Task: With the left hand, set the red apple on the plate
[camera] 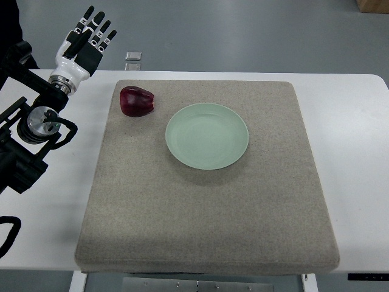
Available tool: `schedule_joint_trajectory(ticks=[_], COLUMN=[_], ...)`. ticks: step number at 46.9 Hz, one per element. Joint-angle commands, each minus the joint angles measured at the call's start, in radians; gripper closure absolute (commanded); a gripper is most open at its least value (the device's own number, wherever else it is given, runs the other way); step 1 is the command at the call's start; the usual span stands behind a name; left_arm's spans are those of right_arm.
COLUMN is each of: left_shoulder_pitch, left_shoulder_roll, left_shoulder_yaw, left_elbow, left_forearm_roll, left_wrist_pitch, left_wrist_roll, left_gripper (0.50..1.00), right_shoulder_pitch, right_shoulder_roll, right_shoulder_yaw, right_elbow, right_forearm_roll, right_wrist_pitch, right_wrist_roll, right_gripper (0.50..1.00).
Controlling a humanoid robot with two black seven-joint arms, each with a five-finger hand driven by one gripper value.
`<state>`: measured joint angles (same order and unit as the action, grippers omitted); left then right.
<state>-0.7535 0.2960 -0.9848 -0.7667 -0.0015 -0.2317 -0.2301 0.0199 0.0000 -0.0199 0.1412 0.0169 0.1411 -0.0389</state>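
The left hand (91,36) is seen raised at the far left corner of the tabletop (358,121), fingers spread and nothing held. No contact with the apple (136,101) has been made; the two are kept apart, the hand up and to the left of it. The apple is found lying on the grey mat (206,213), near its far left corner, just beside the plate (207,136) but not touching it. The plate is left empty at the mat's middle. The right hand is not shown. Judged from this, nothing of the task is done yet: the apple must be reached, grasped, carried the short way right, and set down on the plate.
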Motion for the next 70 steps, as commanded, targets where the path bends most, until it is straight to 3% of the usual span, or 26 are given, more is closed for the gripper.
schedule_joint_trajectory(ticks=[1,70], left_shoulder_pitch=[-0.006,-0.027], left_shoulder_roll=[0.0,0.043], left_shoulder_yaw=[0.0,-0.002], left_elbow=[0.0,0.01], left_forearm_roll=[0.0,0.009], left_wrist_pitch=[0.002,-0.038], left_wrist_roll=[0.0,0.005], left_gripper=[0.5,0.5], right_shoulder_pitch=[0.0,0.0], right_shoulder_roll=[0.0,0.0], right_shoulder_yaw=[0.0,0.0], right_elbow=[0.0,0.0], right_forearm_roll=[0.0,0.0], right_wrist_pitch=[-0.002,0.0], right_wrist_roll=[-0.001,0.001], right_gripper=[0.57,0.57])
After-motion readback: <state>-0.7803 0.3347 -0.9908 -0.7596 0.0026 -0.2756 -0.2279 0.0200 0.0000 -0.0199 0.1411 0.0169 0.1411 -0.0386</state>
